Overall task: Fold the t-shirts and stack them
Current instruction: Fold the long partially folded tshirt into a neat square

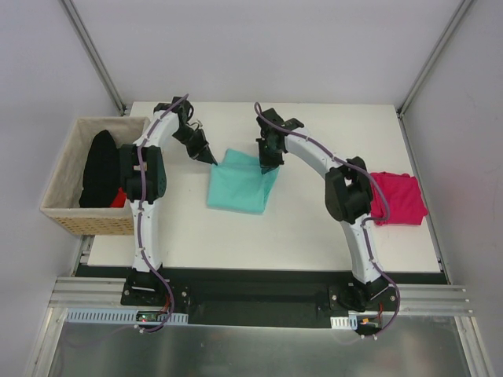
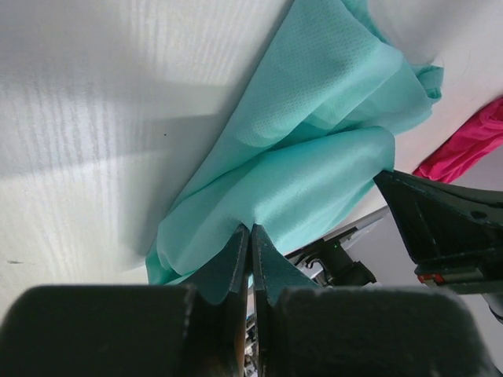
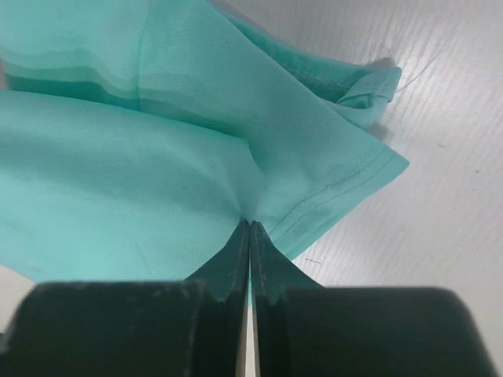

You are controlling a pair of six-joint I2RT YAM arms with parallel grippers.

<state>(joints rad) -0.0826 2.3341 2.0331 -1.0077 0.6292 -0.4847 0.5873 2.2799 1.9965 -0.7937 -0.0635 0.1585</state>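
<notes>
Left claw [image 1: 212, 160], right claw [image 1: 267, 166] pinch teal t-shirt [image 1: 236, 190] on seemingly ribbed white table [image 1: 314, 232].

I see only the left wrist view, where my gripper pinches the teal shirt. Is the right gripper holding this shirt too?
Observer: Yes. The right gripper is shut on the teal shirt, near a hemmed corner.
Operator: Where does the other shirt lie?
Observer: The pink shirt lies folded at the right end of the table.
Operator: What is on the far left side?
Observer: A wicker basket beside the table, with black cloth in it.
</notes>
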